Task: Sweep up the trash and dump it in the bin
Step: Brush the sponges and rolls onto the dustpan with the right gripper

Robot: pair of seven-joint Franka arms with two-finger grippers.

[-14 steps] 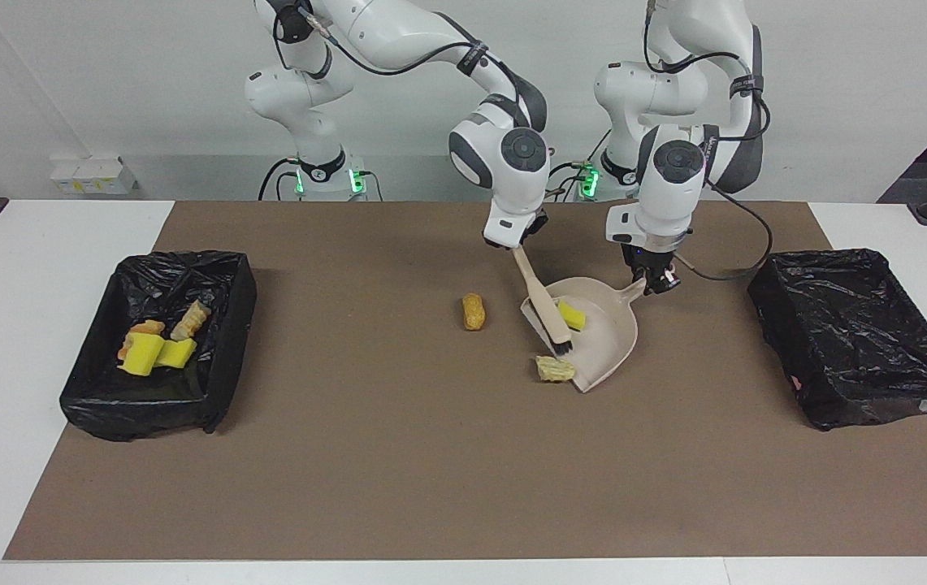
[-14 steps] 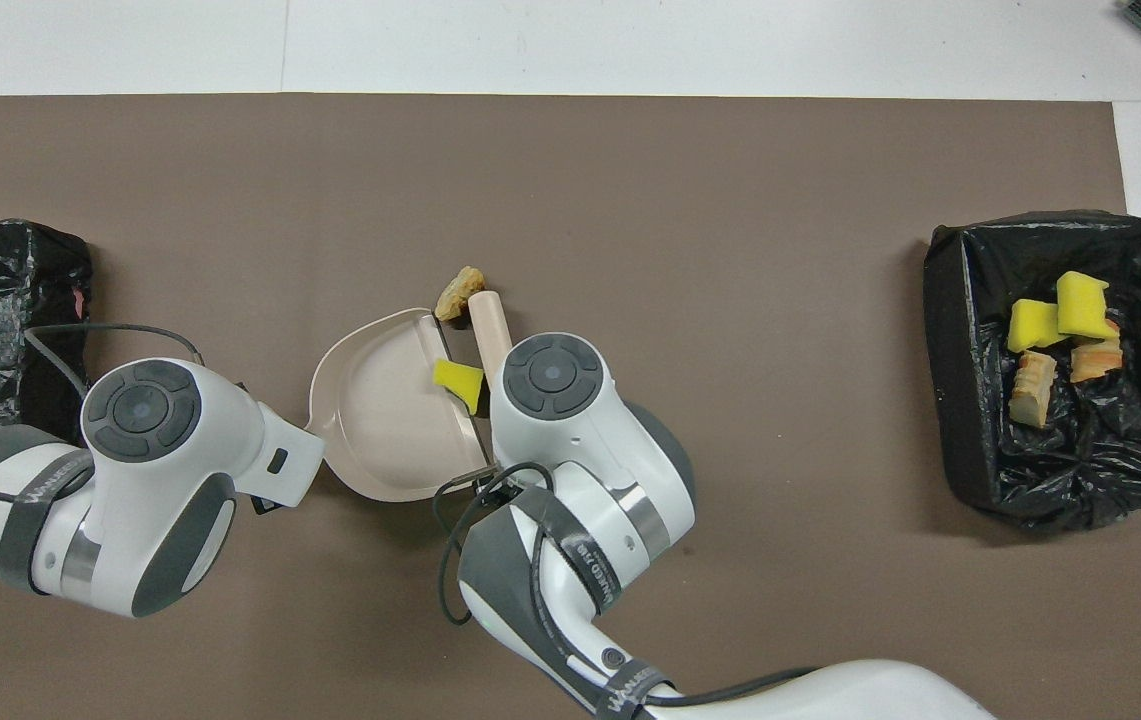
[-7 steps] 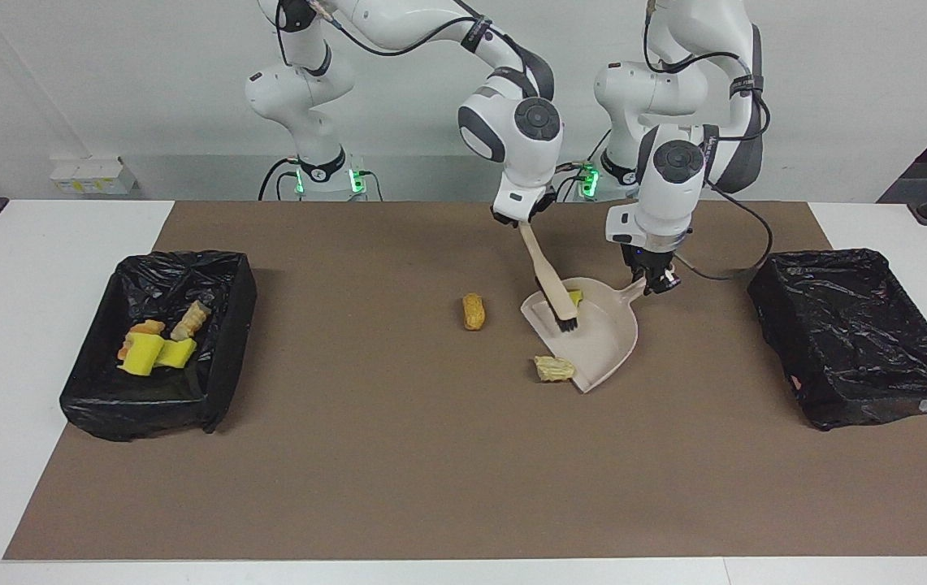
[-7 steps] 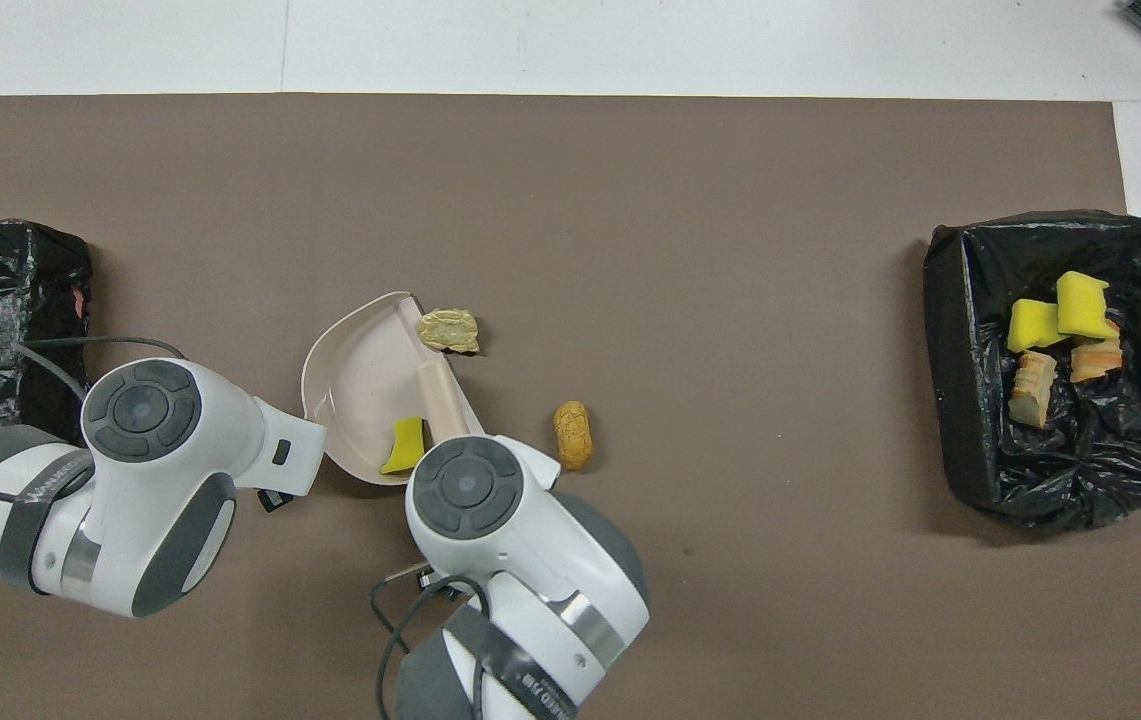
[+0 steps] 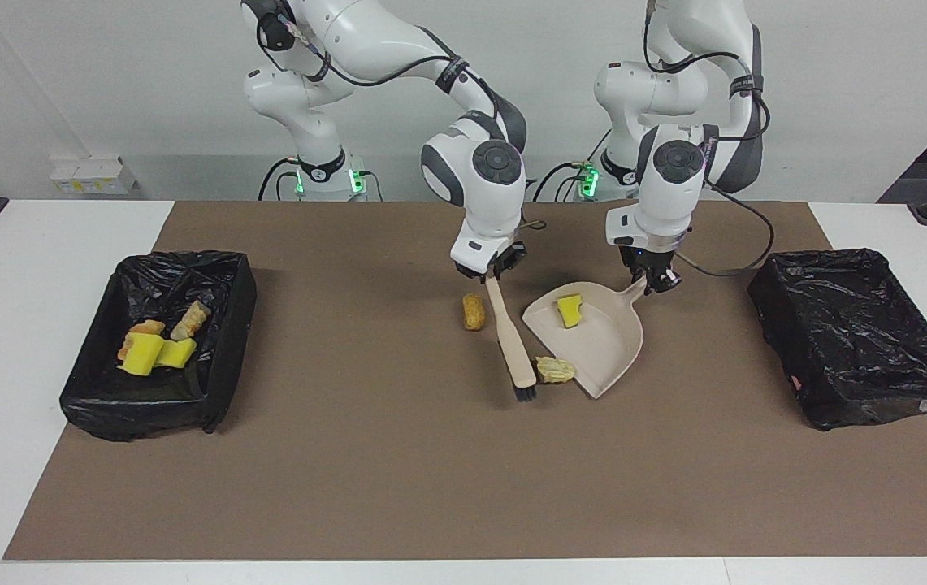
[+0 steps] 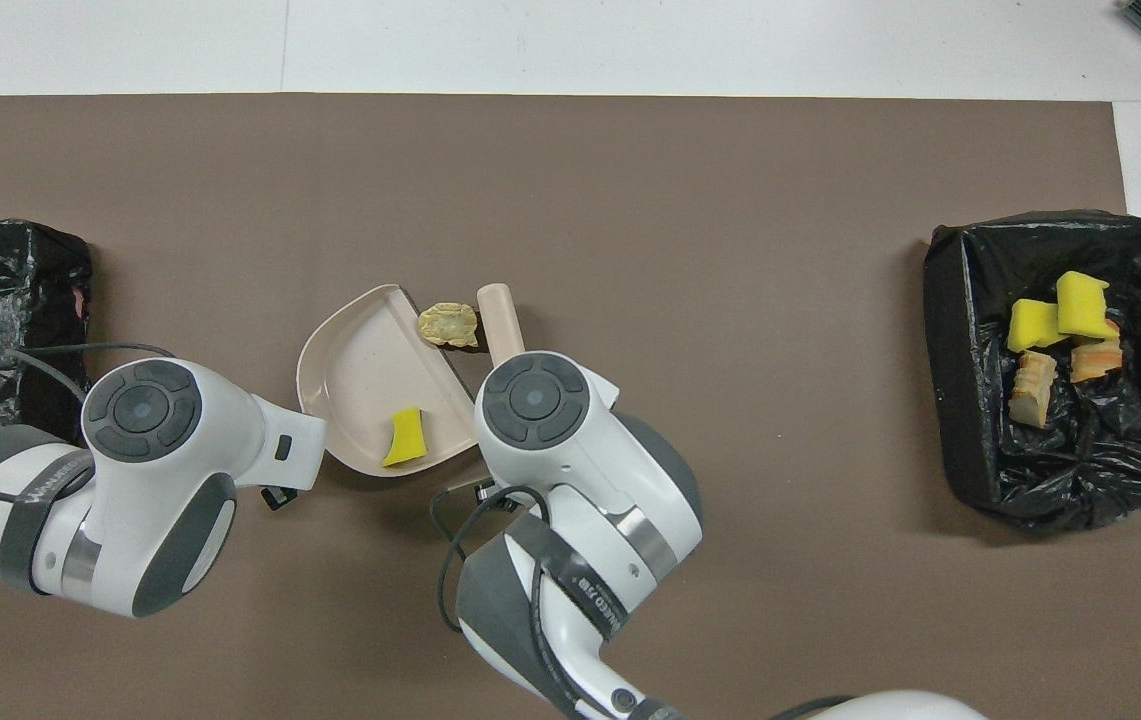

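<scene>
Moved since last look: your right gripper [image 5: 496, 270] swung the brush [image 5: 511, 341] out of the dustpan [image 5: 603, 341]; half a second back the bristles sat inside the pan, now they were down on the mat beside the crumbly tan lump [image 5: 555, 370]
Right hand: clamped tight on the brush handle's top end; brush slanted down toward the bristles, which stood just beside the lump, on the side away from the pan
Left hand: your left gripper [image 5: 652, 280] was pinched on the dustpan's handle; pan lay flat on the brown mat [image 5: 398, 479]
Trash in pan: one yellow wedge [image 5: 568, 310] sat inside, up near the handle end
Trash on mat: crumbly lump touched the pan's open lip; brown oval lump [image 5: 473, 311] lay beside the brush handle, toward the right arm's end, hidden under the arm from overhead
Bins: black bin [image 5: 156, 341] at the right arm's end held yellow wedges [image 6: 1060, 315] and tan lumps [image 6: 1030, 387]; other black bin [image 5: 861, 337] sat at the left arm's end
</scene>
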